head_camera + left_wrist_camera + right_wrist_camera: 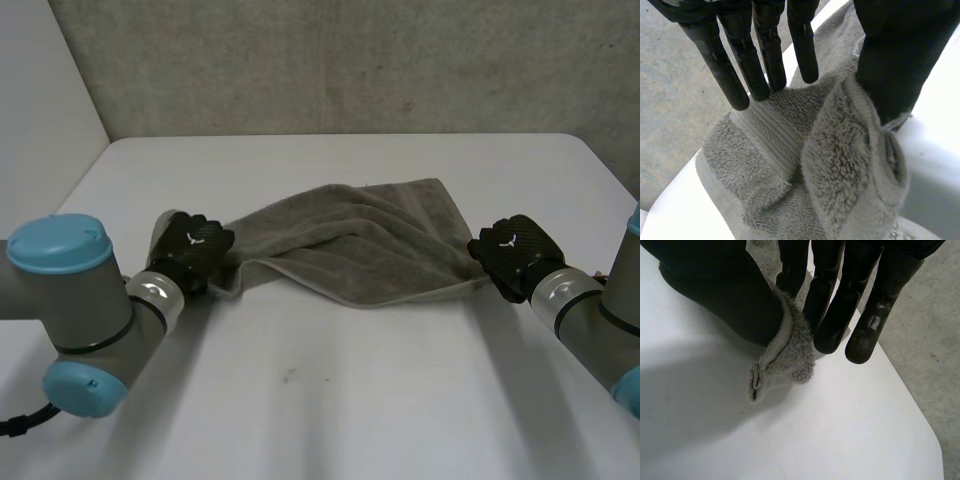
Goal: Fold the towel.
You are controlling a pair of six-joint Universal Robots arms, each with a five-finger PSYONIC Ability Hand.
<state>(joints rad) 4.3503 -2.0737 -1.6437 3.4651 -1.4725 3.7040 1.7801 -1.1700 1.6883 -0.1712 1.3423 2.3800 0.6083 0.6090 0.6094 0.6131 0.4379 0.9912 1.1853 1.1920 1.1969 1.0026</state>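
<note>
Item, nearest you: bare white counter (330, 400), then your left hand (192, 245) at the left corner of the grey terry towel (350, 245), fingers (767, 50) straight and pinching a bunched fold against the thumb, and your right hand (512, 252) at the right corner, its fingers (832, 315) clamping a thin rolled edge against the thumb. Item, between the hands: the towel itself, rumpled across the counter, its far edge toward the wall. Handling, as judged: light, soft, limp, not slippery; it sags where unsupported, so take it by the corners and hold it taut.
</note>
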